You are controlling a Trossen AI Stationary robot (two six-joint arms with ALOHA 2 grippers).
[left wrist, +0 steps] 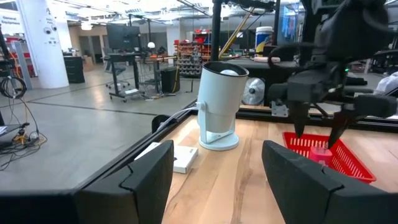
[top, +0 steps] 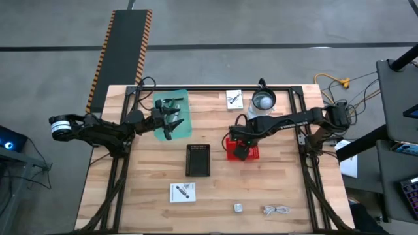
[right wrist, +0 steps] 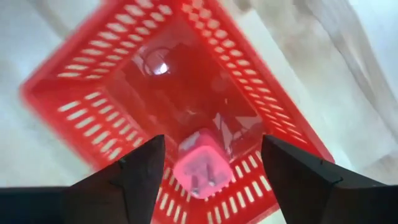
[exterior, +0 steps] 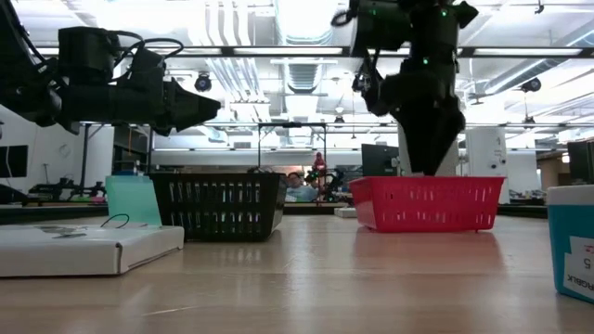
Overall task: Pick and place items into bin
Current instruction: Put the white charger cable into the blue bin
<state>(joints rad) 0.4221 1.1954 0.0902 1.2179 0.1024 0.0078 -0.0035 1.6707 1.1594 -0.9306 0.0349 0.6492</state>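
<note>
Tool on my left arm (top: 171,122) hangs open over the green mat (top: 175,112), idle. Right tool (right wrist: 205,163) stands open directly above the red bin (right wrist: 74,109); the pink plug (right wrist: 203,168) lies inside, just below it. I judge the plug light, hard, boxy, graspable across its sides.

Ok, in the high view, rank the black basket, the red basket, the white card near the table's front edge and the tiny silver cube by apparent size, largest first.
1. Black basket.
2. Red basket, though the right arm covers part of it, so its place against the black one is unsure.
3. White card.
4. Silver cube.
</note>
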